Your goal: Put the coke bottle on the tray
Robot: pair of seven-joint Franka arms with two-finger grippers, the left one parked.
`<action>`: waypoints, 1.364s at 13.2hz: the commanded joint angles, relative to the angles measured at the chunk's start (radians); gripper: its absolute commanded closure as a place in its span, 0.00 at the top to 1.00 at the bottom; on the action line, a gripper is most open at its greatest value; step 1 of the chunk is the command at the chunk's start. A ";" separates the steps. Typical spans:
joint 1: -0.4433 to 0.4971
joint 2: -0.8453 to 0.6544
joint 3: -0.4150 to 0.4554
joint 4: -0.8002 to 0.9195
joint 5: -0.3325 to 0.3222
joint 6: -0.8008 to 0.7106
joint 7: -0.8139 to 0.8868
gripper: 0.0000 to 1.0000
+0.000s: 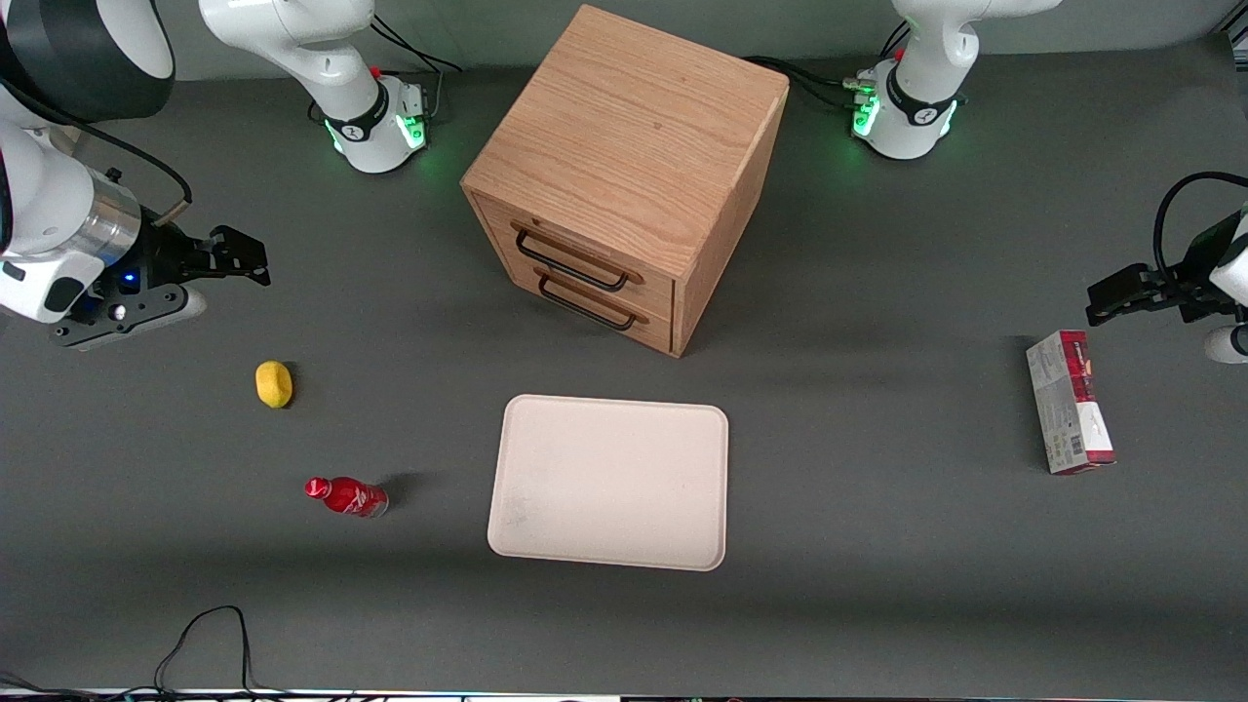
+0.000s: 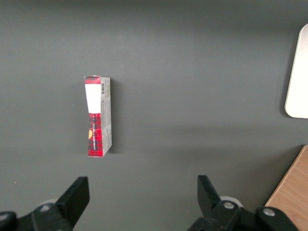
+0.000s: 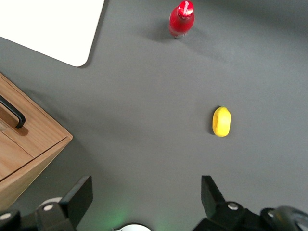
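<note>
Gripper (image 1: 244, 258) of mine hangs above the table at the working arm's end, fingers spread wide with nothing between them, well apart from everything I need. Scanning across the front view, the lemon (image 1: 274, 383) comes first, then the coke bottle (image 1: 347, 496), nearer the front camera than the lemon; whether it stands or lies I cannot tell for sure. Next comes the cream tray (image 1: 507, 531), bare, near the bottle, in front of the wooden drawer cabinet (image 1: 624, 175). I judge the bottle light and rigid, but glossy and round, so likely to slip or roll under a careless pinch. I would close across its wider body (image 3: 180, 24), below the cap (image 3: 185, 8), not on the narrow neck.
</note>
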 commanded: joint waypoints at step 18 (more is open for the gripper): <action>0.018 0.538 -0.005 0.742 0.012 -0.213 0.103 1.00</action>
